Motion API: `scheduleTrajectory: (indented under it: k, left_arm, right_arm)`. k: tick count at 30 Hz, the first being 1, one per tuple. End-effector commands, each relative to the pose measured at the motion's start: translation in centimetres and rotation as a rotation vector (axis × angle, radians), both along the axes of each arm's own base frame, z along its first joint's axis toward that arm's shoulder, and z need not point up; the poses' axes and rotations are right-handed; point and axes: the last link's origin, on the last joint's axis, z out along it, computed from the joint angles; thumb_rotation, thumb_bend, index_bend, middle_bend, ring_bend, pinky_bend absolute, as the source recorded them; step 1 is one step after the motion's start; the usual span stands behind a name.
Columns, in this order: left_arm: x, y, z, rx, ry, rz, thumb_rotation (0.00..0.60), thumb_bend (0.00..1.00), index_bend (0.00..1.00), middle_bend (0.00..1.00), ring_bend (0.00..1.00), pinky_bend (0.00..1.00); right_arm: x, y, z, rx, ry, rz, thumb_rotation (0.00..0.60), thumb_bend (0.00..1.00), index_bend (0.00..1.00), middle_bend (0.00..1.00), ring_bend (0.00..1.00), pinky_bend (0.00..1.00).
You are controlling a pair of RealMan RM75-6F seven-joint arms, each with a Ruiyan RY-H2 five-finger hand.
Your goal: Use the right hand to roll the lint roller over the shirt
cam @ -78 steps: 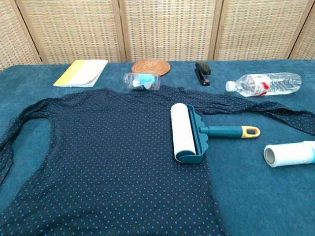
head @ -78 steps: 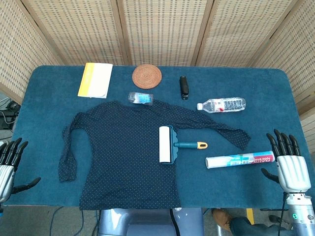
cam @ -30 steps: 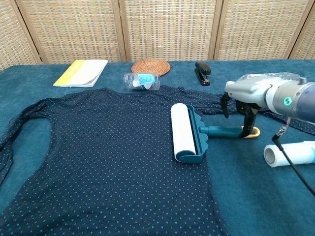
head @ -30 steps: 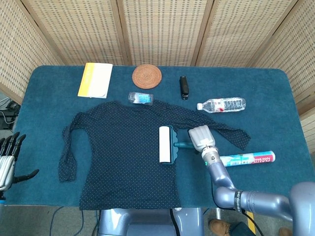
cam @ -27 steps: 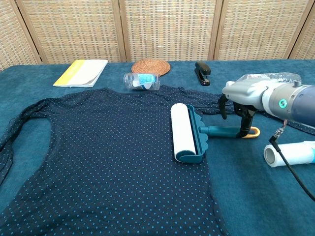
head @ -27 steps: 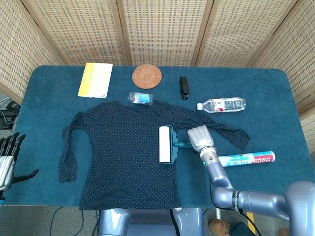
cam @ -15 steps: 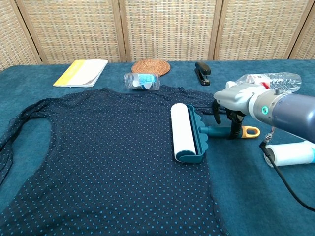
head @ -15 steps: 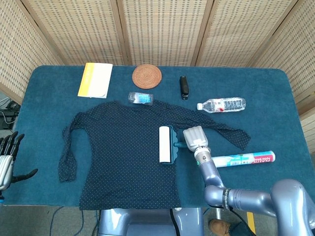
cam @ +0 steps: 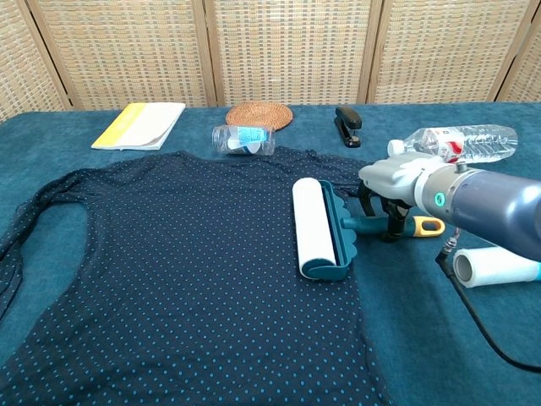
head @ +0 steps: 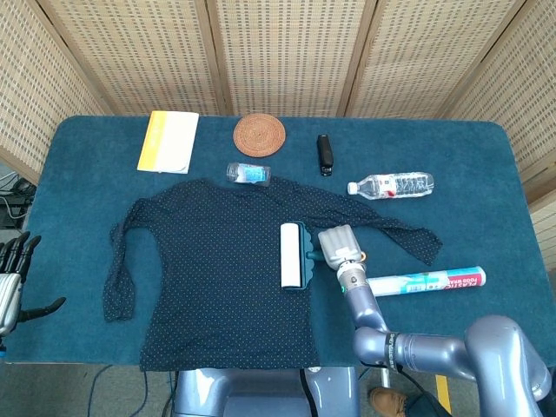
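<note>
The dark blue dotted shirt (head: 217,278) (cam: 186,271) lies spread flat on the blue table. On its right edge rests the lint roller (head: 292,255) (cam: 313,228), a white roll in a teal frame, with its teal and yellow handle (cam: 427,225) pointing right. My right hand (head: 339,243) (cam: 393,182) grips the middle of that handle, its fingers (cam: 391,227) closed around it. My left hand (head: 10,278) stays at the table's left front edge, fingers apart and holding nothing.
A roll of plastic food wrap lies right of the handle. Behind it lies a water bottle (head: 393,184) (cam: 461,142). A stapler (head: 324,154), a woven coaster (head: 259,134), a small bottle (head: 248,173) and a yellow booklet (head: 168,141) line the back.
My right hand came in from the right front edge and slid left along the handle toward the roller's frame. The roller has not moved, and my left hand has shifted slightly.
</note>
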Motion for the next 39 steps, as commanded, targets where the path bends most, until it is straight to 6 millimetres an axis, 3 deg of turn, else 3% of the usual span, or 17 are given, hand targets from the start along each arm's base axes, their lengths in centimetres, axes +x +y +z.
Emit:
scheduleTrajectory:
  k: [1, 11, 19, 27, 39]
  left_arm:
    - [-0.1, 0.0, 0.0, -0.002, -0.001, 0.002, 0.6, 0.0, 0.0, 0.0, 0.0, 0.0]
    - [-0.2, 0.4, 0.0, -0.011, -0.017, 0.009, 0.6, 0.0, 0.0, 0.0, 0.0, 0.0]
    - [-0.8, 0.9, 0.1, -0.018, -0.025, 0.031, 0.6, 0.0, 0.0, 0.0, 0.0, 0.0]
    - [-1.1, 1.2, -0.1, -0.025, -0.02, 0.048, 0.6, 0.0, 0.0, 0.0, 0.0, 0.0]
    - [-1.3, 1.3, -0.3, -0.028, -0.018, 0.056, 0.6, 0.0, 0.0, 0.0, 0.0, 0.0]
  right_arm:
    - [0.5, -0.1, 0.5, -0.011, 0.02, 0.049, 0.6, 0.78, 0.68, 1.0, 1.0, 1.0]
    - [4.8, -2.5, 3.4, -0.074, 0.197, 0.3, 0.6, 0.77, 0.72, 1.0, 1.0, 1.0]
    - [5.9, -5.2, 4.3, -0.106, 0.371, 0.394, 0.6, 0.74, 0.72, 1.0, 1.0, 1.0]
    - [5.6, -6.4, 3.6, -0.054, 0.505, 0.463, 0.6, 0.7, 0.72, 1.0, 1.0, 1.0]
    - [7.0, -5.7, 1.5, 0.011, 0.514, 0.504, 0.6, 0.68, 0.71, 1.0, 1.0, 1.0]
